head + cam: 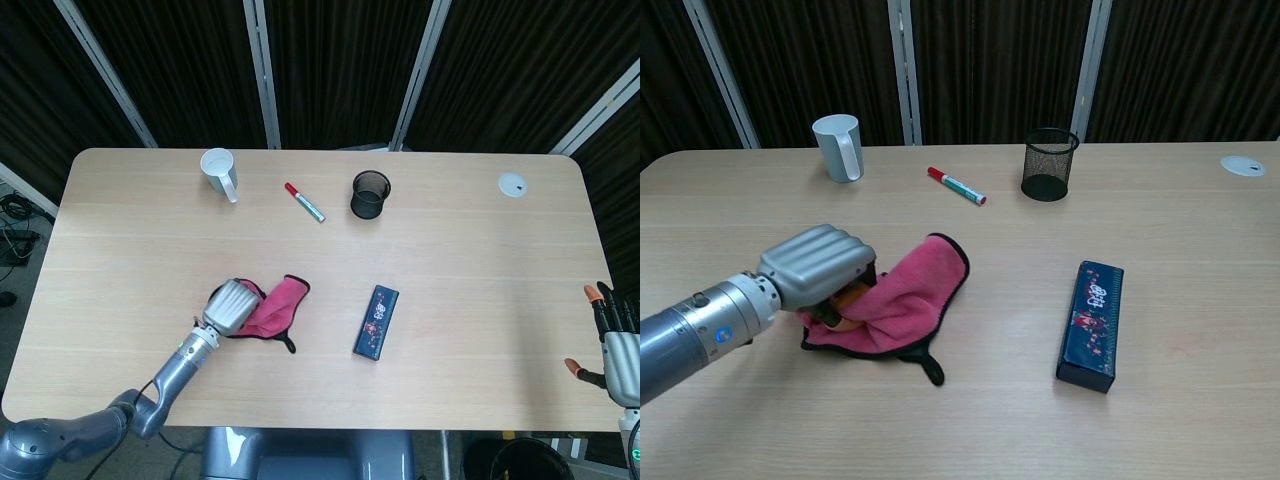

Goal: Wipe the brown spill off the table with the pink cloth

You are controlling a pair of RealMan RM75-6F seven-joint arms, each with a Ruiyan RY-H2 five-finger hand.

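Note:
The pink cloth (280, 306) (908, 292), edged in black, lies crumpled on the wooden table (470, 260) left of centre near the front. My left hand (231, 305) (818, 264) sits on the cloth's left end, fingers curled down and gripping it against the tabletop. My right hand (614, 340) hangs off the table's right front corner with its fingers apart and nothing in it; the chest view does not show it. I cannot make out a distinct brown spill in either view.
A dark printed box (376, 321) (1091, 323) lies right of the cloth. Along the back stand a white mug (219, 172) (838, 146), a red marker (303, 201) (956, 185), a black mesh cup (370, 194) (1049, 164) and a white disc (512, 184).

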